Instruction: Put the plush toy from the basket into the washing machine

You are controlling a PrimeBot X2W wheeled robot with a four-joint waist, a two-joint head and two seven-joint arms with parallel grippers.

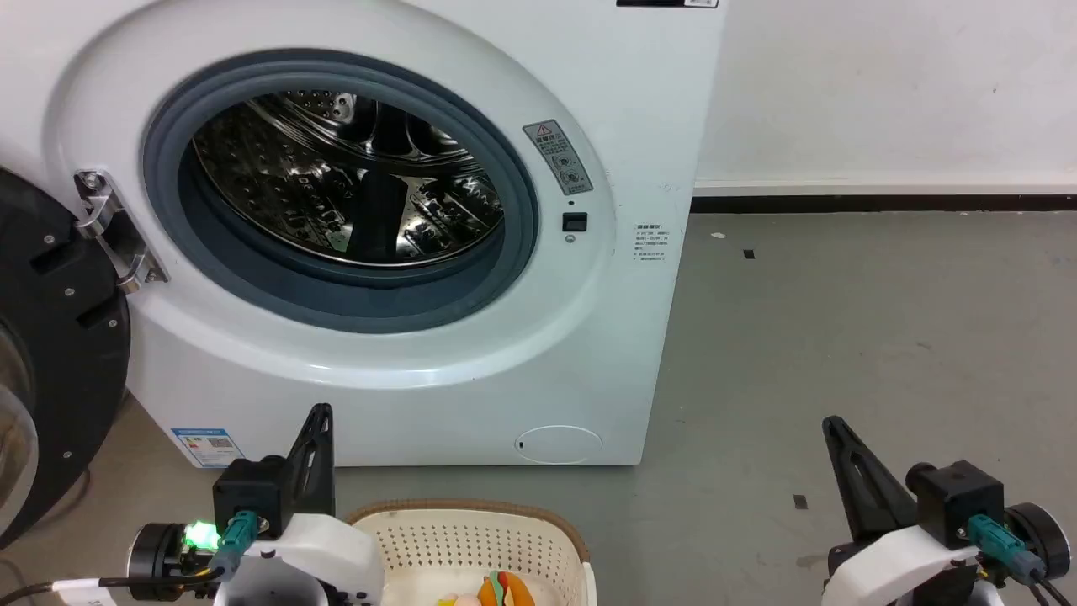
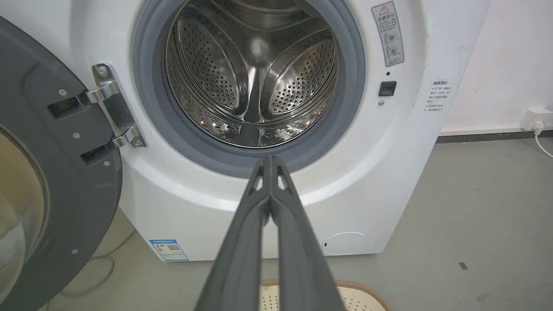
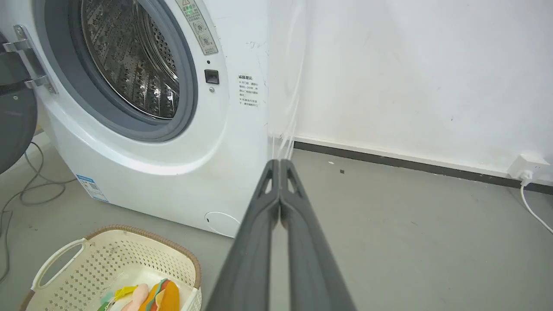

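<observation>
At the bottom middle of the left wrist view, the left gripper [image 2: 270,162] has its two long dark fingers pressed together with nothing between them. Their tips show against the lower part of the grey rubber ring [image 2: 190,147] of the large white front-loading washing machine [image 2: 380,181]. The right gripper [image 3: 280,164] likewise has its fingers closed against each other and empty, pointing over the grey floor [image 3: 410,237] to the right of the machine. Between the two grippers, low in the head view, sits the cream perforated plastic basket with a brown woven-look rim [image 1: 471,508]. The plush toy, an orange bun with green, red and yellow layers [image 3: 166,298], lies on its bottom. Beyond it the shiny steel drum [image 1: 336,185] is uncovered, and the black round door [image 1: 59,337] hangs open at the left.
</observation>
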